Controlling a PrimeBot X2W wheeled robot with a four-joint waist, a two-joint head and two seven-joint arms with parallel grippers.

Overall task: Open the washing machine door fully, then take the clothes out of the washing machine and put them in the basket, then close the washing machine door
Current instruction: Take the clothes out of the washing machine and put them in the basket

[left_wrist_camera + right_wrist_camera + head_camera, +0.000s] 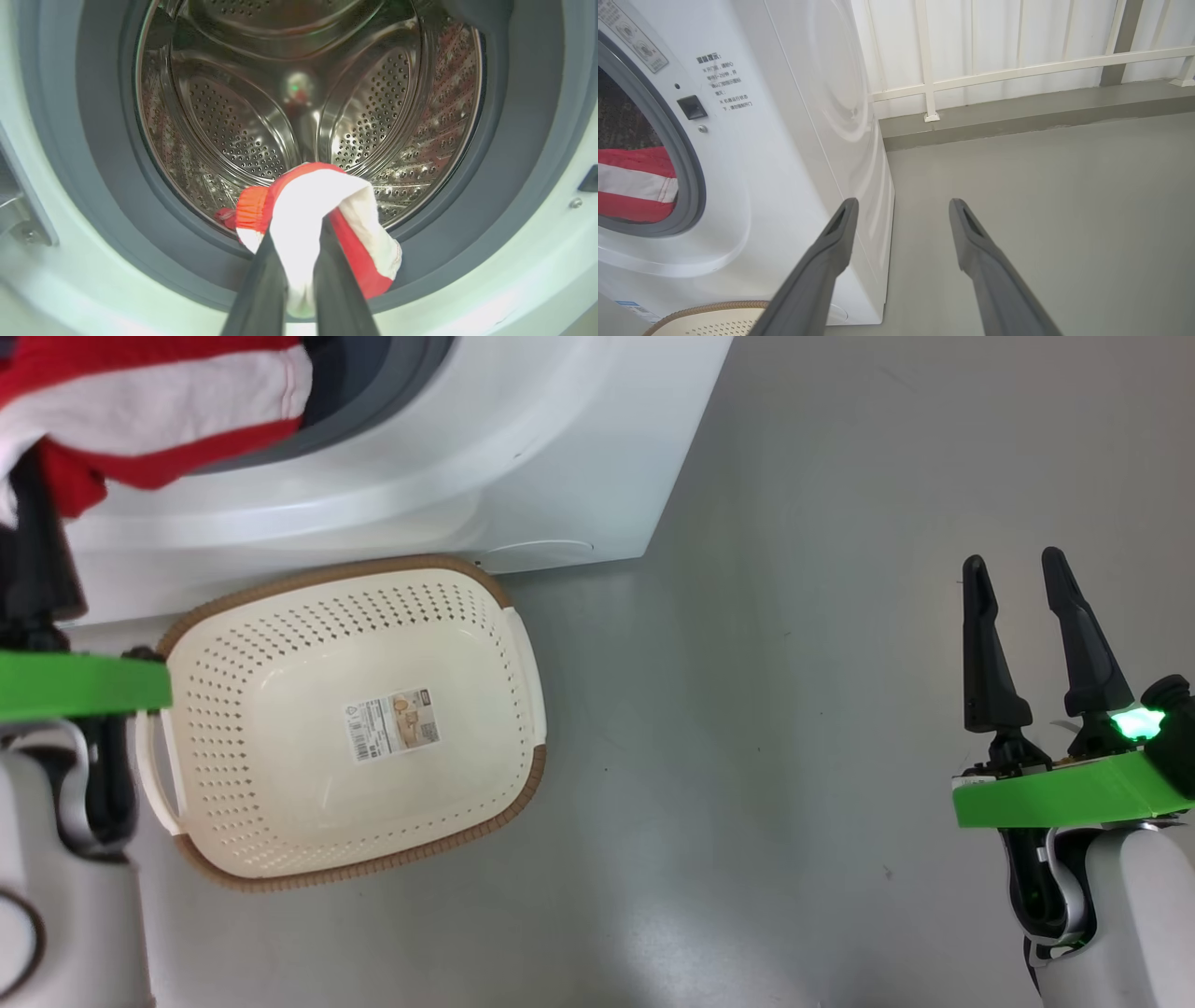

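left end effector [299, 229] pinches the clothes [310, 196] hanging down from the washing machine [537, 266]; right end effector [1014, 560] spread

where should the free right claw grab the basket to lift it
Likely the white side handle of the basket, coming down from the robot's right. That handle sticks out past the brown rim as a thin band the open right claw could straddle, and it faces that claw.

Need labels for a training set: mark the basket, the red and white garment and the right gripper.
basket [280, 635], head view, perforated inner wall.
red and white garment [303, 200], left wrist view, its bright white fold.
right gripper [1014, 560], head view, midway between its open fingertips.
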